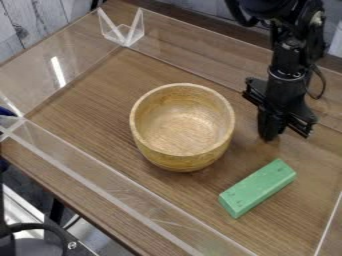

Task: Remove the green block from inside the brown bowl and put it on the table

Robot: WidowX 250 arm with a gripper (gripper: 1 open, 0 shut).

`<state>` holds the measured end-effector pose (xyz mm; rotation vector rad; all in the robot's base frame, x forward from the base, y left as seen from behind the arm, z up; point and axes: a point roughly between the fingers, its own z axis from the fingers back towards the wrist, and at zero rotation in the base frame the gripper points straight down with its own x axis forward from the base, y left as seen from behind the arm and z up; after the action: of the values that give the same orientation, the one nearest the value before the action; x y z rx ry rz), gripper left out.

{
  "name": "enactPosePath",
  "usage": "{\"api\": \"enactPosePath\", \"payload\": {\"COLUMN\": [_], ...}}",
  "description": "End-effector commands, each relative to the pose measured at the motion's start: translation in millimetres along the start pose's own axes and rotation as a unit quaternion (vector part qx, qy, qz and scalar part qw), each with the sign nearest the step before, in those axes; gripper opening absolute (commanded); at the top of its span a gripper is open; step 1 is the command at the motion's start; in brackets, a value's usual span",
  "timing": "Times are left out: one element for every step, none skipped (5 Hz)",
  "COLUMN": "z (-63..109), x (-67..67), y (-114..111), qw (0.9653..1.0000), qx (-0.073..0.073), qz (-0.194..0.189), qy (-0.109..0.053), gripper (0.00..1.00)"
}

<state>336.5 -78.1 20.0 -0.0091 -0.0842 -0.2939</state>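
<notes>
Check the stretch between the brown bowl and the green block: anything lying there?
Nothing loose: only a bare strip of the brown wood-grain tabletop separates the brown bowl from the green block, seen in the camera view.

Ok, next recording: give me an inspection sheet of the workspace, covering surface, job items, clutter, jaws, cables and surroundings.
Surface: brown wood-grain tabletop, low clear walls along its edges.
Green block: on the tabletop, outside the bowl, lying flat.
Brown bowl: upright, nothing seen inside.
Clutter: nothing seen loose beyond block and bowl; small clear bracket-like piece at the far edge.
Jaws: dark, low over the table beyond the block, touching neither block nor bowl; shut.
Cables: dark cable looping beside the arm.
Surroundings: black round-ended equipment at the near left corner; grey ribbed surface past the far left edge.
</notes>
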Motion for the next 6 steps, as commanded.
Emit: {"api": "enactPosePath", "payload": {"z": [10.1, 9.5, 9.3, 9.1, 9.0, 8.6], "x": [13.3, 15.0, 17.2, 18.7, 20.0, 20.8], "y": [0.2, 1.5, 3.4, 5.1, 8.6, 12.0], "qw": [0.9997, 0.9997, 0.9998, 0.9997, 0.9998, 0.9997], "qx": [0.003, 0.003, 0.003, 0.004, 0.004, 0.004], "qz": [-0.002, -0.001, 0.001, 0.003, 0.009, 0.015], "qy": [-0.023, -0.022, -0.022, -0.022, -0.019, -0.016], "gripper": [0.00, 0.00, 0.00, 0.00, 0.00, 0.00]}}
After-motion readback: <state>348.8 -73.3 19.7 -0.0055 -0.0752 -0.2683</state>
